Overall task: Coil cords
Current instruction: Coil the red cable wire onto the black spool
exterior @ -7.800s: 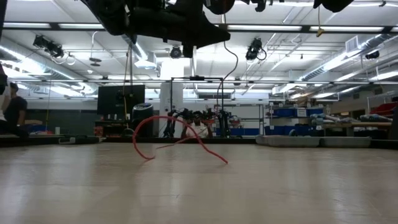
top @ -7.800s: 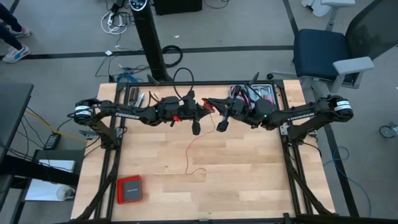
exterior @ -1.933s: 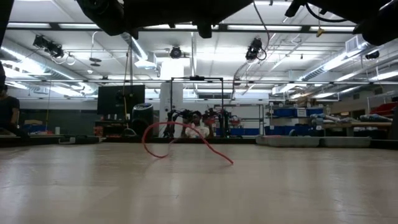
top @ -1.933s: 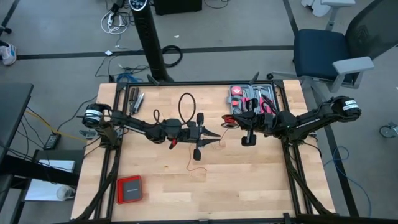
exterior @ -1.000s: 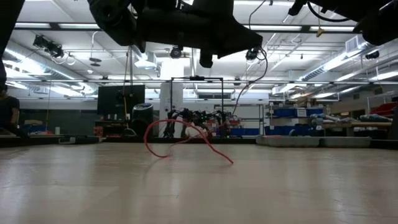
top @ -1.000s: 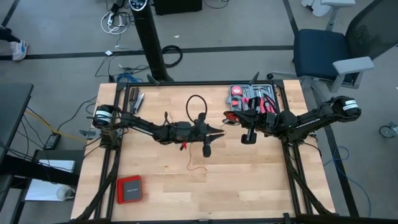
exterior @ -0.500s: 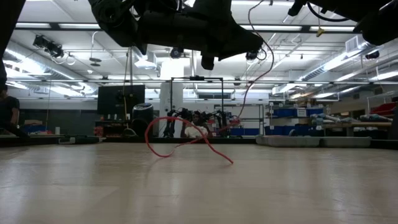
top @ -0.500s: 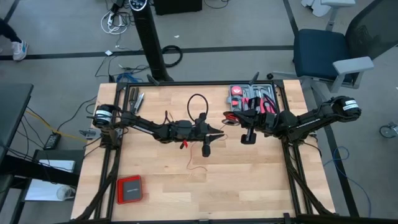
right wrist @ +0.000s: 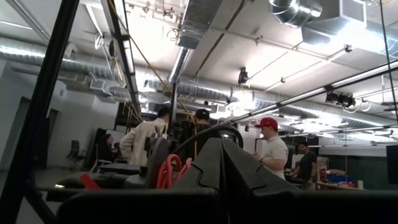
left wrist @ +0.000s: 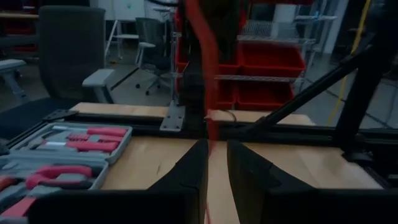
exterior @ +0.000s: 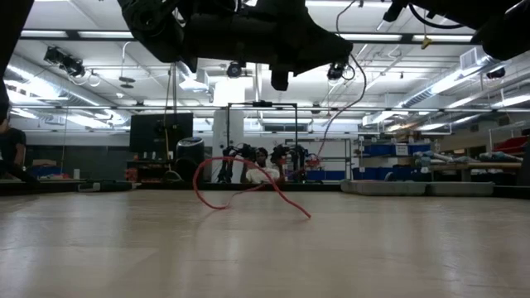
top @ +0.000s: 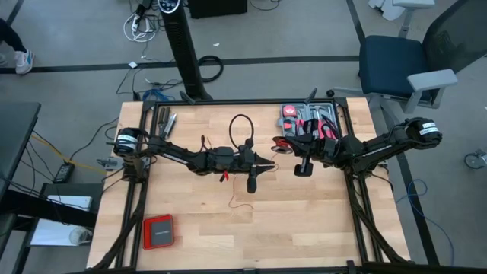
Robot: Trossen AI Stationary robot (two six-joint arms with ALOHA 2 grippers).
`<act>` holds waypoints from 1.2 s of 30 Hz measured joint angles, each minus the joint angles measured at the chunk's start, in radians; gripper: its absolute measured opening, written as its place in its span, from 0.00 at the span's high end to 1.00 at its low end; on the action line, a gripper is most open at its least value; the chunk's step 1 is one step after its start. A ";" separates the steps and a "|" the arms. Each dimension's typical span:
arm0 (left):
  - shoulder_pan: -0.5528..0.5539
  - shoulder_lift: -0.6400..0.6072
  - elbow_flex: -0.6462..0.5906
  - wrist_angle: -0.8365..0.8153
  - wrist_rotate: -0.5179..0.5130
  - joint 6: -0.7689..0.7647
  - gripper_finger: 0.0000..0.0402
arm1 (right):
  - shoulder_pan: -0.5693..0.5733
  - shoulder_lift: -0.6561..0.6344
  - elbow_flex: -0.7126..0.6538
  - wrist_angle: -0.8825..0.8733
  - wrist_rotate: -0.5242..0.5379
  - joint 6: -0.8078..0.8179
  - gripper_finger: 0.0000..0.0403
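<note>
The cord is a thin red wire. A small coil of it [top: 281, 148] sits at my right gripper [top: 278, 144], which is shut above the table's far middle; in the right wrist view the loops [right wrist: 166, 173] show beside the shut fingers [right wrist: 221, 146]. From there the cord [left wrist: 202, 50] runs to my left gripper [top: 268, 163], which points level at the right one. Its fingers [left wrist: 216, 152] stand a narrow gap apart with the cord passing between them. The rest hangs down, and its end lies in a loose loop [exterior: 240, 186] on the tabletop [top: 234, 199]. My left gripper has the cord [left wrist: 211, 146] running lengthwise through the narrow gap between its fingers; whether a finger touches it I cannot tell. My right gripper is shut on the cord at its coiled end [right wrist: 163, 177], held clear of the table. The fingers themselves hide the place of contact.
A grey tool tray [top: 308, 118] with red-handled tools stands at the table's far right, just behind my right gripper. A flat red box [top: 158, 230] lies near the front left corner. Loose tools [top: 169, 120] lie at the far left. People stand in the room beyond.
</note>
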 joint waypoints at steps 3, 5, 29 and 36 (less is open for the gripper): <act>0.000 -0.001 0.001 0.020 0.037 -0.001 0.85 | 0.000 0.000 0.000 -0.002 -0.007 0.000 0.99; 0.000 0.000 0.001 0.017 0.034 -0.003 0.85 | 0.000 0.000 0.000 -0.002 -0.007 0.000 0.99; 0.047 -0.225 0.001 -0.410 0.023 0.057 1.00 | 0.040 -0.011 0.000 -0.095 -0.004 -0.032 1.00; 0.051 -0.361 0.001 -0.564 0.025 0.032 1.00 | 0.022 -0.038 0.008 -0.295 -0.001 -0.062 1.00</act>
